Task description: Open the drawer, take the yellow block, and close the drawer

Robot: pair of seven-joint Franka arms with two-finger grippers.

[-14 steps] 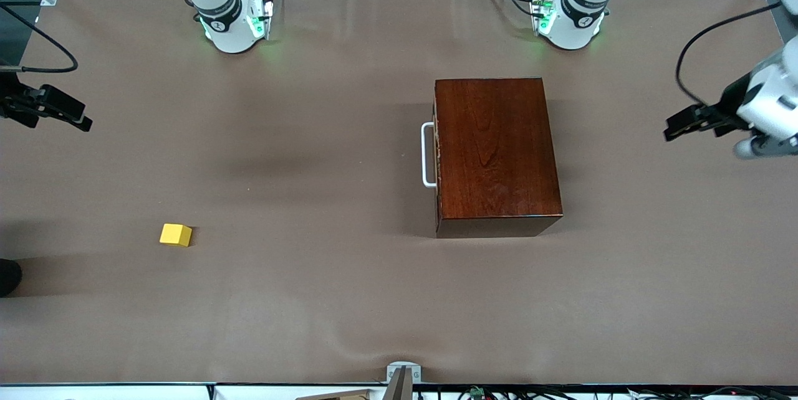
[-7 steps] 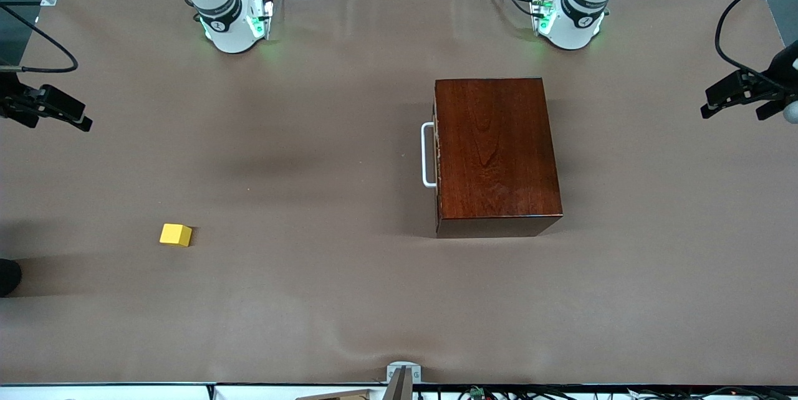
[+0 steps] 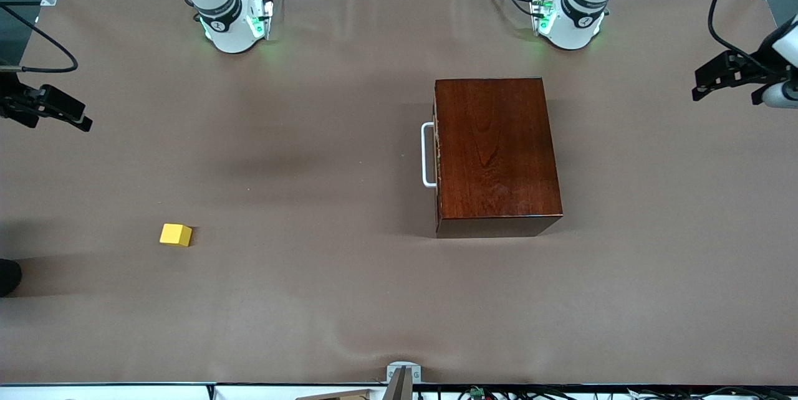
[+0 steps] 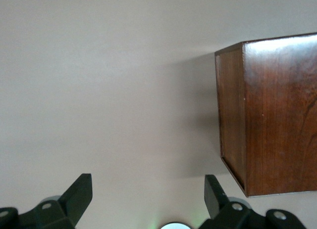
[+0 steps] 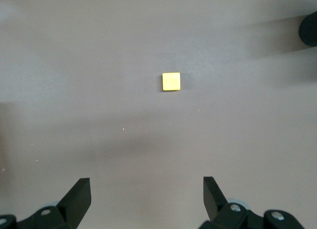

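Drawer (image 3: 436, 154): fully shut in the dark wooden box (image 3: 495, 154), white handle (image 3: 427, 154) facing the right arm's end.

Yellow block (image 3: 176, 235): lay on the table (image 3: 324, 300), outside, nearer the front camera.

Left gripper (image 3: 726, 75): jaws spread, over the bare table.

Right gripper (image 3: 59, 112): jaws spread, waiting.

Advice: straddle the handle's bar squarely, pull straight.

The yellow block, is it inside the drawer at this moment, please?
No, the yellow block lies on the bare table, apart from the shut drawer.
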